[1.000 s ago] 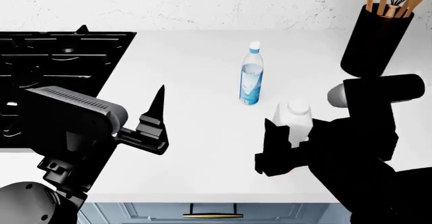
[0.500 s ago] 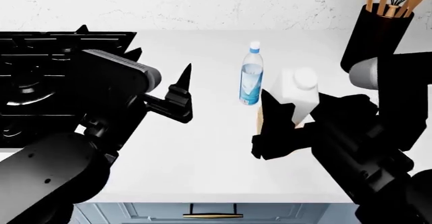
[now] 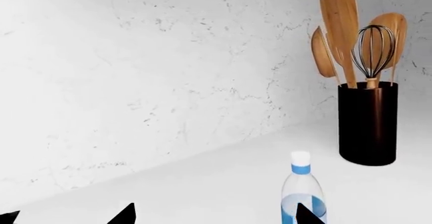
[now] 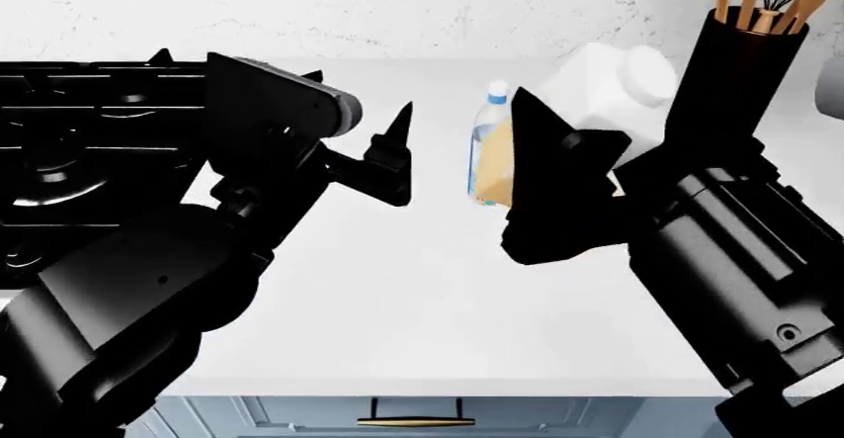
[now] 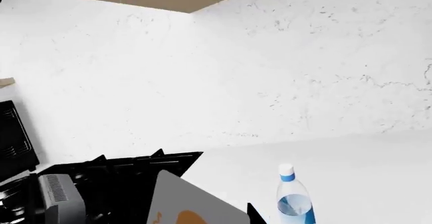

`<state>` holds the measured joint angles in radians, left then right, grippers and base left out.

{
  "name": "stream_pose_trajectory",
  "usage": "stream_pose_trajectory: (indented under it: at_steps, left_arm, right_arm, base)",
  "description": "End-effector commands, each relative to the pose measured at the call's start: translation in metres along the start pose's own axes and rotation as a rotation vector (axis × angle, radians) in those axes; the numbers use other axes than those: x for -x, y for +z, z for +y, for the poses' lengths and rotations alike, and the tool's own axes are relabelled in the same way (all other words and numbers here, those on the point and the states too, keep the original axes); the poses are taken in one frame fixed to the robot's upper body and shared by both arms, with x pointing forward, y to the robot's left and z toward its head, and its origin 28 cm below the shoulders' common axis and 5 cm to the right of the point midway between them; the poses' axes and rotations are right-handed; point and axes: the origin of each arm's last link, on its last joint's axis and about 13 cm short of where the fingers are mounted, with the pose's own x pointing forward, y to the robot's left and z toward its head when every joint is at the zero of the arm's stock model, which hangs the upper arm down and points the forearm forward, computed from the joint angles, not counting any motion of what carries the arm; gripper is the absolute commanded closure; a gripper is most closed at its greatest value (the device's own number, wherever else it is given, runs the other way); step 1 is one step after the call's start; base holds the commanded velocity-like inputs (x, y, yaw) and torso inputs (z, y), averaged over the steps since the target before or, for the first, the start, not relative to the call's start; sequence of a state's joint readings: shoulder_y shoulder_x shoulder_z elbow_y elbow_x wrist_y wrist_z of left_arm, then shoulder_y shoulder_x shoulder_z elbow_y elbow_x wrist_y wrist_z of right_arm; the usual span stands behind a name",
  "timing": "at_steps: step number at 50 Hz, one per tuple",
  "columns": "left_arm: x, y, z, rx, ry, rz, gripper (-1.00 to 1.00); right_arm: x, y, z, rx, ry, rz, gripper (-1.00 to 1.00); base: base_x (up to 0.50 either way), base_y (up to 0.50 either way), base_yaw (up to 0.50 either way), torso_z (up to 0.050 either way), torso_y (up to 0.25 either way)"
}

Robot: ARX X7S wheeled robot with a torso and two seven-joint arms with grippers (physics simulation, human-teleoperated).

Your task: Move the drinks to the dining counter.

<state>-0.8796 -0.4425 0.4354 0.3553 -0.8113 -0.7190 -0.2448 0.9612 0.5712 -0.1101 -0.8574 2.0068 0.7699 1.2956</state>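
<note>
The white carton [image 4: 600, 87] with its tan-orange base is held tilted, well above the white worktop [image 4: 395, 300], in my shut right gripper [image 4: 567, 156]. In the right wrist view the carton [image 5: 192, 204] fills the space between the jaws of that gripper [image 5: 199, 219]. The clear water bottle [image 4: 493, 127] with blue label and cap stands upright on the worktop, partly hidden behind the carton. My left gripper [image 4: 393, 151] is open and empty, left of the bottle. In the left wrist view the bottle [image 3: 302, 196] stands beyond one fingertip of the gripper [image 3: 214, 219]. The dining counter is out of view.
A black utensil holder [image 4: 736, 72] with wooden spoons and a whisk stands at the back right, also in the left wrist view [image 3: 368, 125]. A black stove [image 4: 79, 131] takes the worktop's left side. A marbled white wall runs behind. Light-blue cabinets with a handle [image 4: 411, 421] lie below.
My right gripper has lifted the carton up off the worktop and tilted it. My left arm has moved forward and to the right, towards the bottle.
</note>
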Motion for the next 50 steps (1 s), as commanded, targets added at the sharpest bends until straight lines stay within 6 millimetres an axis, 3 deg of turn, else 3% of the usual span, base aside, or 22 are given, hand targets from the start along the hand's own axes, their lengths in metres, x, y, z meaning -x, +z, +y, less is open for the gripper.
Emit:
stream_pose_trajectory:
  at_steps: [1, 28, 39, 50]
  left_arm:
    - [-0.010, 0.002, 0.000, -0.006, -0.020, 0.007, -1.00]
    - [-0.046, 0.016, -0.002, 0.067, -0.288, 0.104, -1.00]
    - [-0.063, 0.022, 0.001, 0.068, -0.271, 0.077, -1.00]
    - [-0.075, 0.008, 0.013, 0.098, -0.227, 0.125, -1.00]
  right_arm:
    - [0.002, 0.005, 0.002, -0.019, 0.022, -0.061, 1.00]
    - [0.006, 0.004, -0.005, 0.006, -0.015, -0.061, 1.00]
    - [0.011, 0.004, -0.004, 0.018, -0.016, -0.058, 1.00]
    - [0.013, 0.004, -0.005, 0.019, -0.020, -0.057, 1.00]
  base:
    - [0.00, 0.00, 0.00, 0.000, 0.000]
    - [0.00, 0.00, 0.00, 0.000, 0.000]
    - [0.00, 0.00, 0.00, 0.000, 0.000]
    - [0.00, 0.00, 0.00, 0.000, 0.000]
